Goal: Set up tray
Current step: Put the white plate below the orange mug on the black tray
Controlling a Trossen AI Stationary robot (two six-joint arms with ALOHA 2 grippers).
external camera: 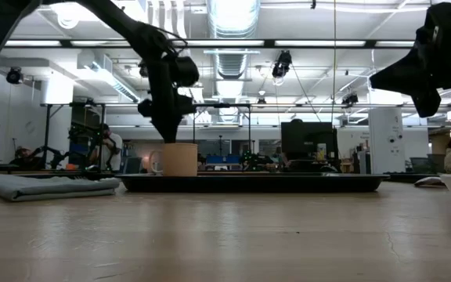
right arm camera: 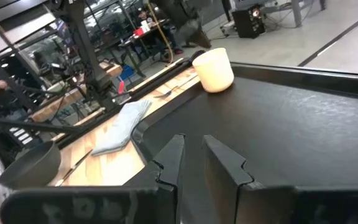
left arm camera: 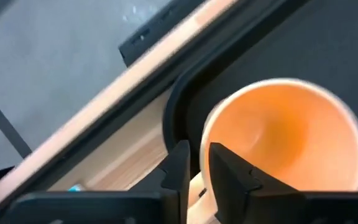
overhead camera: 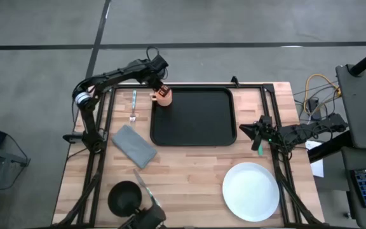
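The black tray (overhead camera: 194,117) lies in the far middle of the table. A cream cup (overhead camera: 163,95) with an orange inside stands upright in its far-left corner; in the low view the cup (external camera: 180,159) shows its base behind the tray rim (external camera: 288,183). My left gripper (left arm camera: 196,169) comes down on the cup's rim and is shut on its wall. My right gripper (overhead camera: 258,134) hovers just off the tray's right edge, fingers shut, touching nothing; its wrist view looks across the tray (right arm camera: 278,124) at the cup (right arm camera: 214,70). My left gripper pinches the cup's wall at the rim (left arm camera: 204,146), one finger (left arm camera: 229,174) inside the cup and the other finger (left arm camera: 178,167) outside. It comes from above, pointing down. The cup is upright with its base down at tray level.
A grey folded napkin (overhead camera: 134,145) lies left of the tray, with a fork (overhead camera: 133,105) beyond it. A white plate (overhead camera: 251,191) sits at the near right. A black bowl (overhead camera: 124,196) and a knife (overhead camera: 146,189) are at the near left edge.
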